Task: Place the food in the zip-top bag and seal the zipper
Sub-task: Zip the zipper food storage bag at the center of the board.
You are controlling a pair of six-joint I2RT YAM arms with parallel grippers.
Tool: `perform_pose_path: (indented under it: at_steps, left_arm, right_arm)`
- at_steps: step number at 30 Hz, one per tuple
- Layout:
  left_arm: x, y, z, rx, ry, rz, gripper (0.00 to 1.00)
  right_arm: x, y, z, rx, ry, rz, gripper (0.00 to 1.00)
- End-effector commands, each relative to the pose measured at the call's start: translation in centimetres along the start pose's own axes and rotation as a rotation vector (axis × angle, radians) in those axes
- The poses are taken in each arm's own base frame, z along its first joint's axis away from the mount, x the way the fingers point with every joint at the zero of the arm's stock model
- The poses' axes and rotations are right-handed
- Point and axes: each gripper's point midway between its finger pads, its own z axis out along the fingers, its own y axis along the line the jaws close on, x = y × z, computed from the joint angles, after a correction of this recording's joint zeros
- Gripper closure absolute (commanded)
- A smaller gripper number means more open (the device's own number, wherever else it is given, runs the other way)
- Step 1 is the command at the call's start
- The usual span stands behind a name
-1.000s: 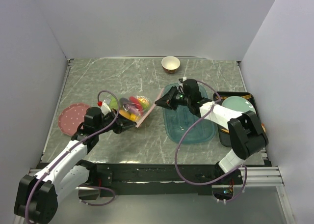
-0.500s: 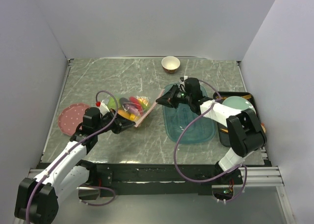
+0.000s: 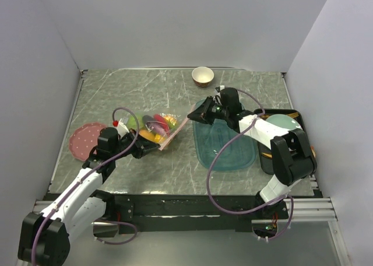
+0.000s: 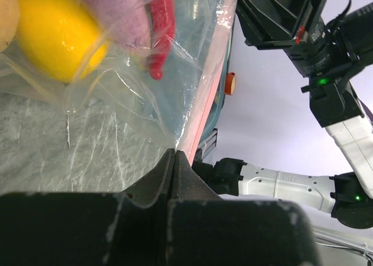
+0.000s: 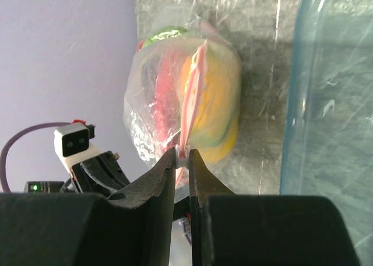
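Roughly left of centre, the left gripper (image 3: 155,149) is clamped tight on the near end of the long, pale pink zipper strip (image 3: 178,130), at five o'clock of the clear, floppy zip-top bag (image 3: 165,133). The toy food (image 3: 152,125) sits inside it: a yellow lemon (image 4: 55,38), a red chili (image 4: 161,27) and something purple. The right gripper (image 3: 193,116) pinches the strip's far end at two o'clock of the bag, just beside the translucent teal oval tray (image 3: 233,161).

The thin strip could slip from either pinch, and the bag would then sag and spill. Whether the zipper tracks have mated along their length cannot be told. The other food blurs behind crumpled plastic.
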Motion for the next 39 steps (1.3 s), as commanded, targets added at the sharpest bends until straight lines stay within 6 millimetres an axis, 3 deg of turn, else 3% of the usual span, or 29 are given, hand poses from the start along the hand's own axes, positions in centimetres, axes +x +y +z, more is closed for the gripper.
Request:
perform_pose_path:
  at_steps: [1, 13, 25, 39]
  left_arm:
    - [0.3, -0.6, -0.6, 0.024, 0.009, 0.041, 0.99]
    - [0.5, 0.1, -1.2, 0.008, 0.003, 0.022, 0.99]
    - [0.4, 0.6, -1.2, -0.001, 0.009, 0.015, 0.99]
    - [0.1, 0.7, -1.2, -0.007, 0.005, 0.022, 0.99]
  right_arm:
    - [-4.0, 0.6, 0.0, -0.045, -0.101, -0.007, 0.86]
    - [-5.5, 1.4, 0.2, -0.117, -0.108, 0.03, 0.86]
    - [-8.0, -1.3, -0.3, -0.031, -0.224, 0.053, 0.86]
    - [-10.8, -1.8, -0.3, -0.028, -0.324, 0.062, 0.85]
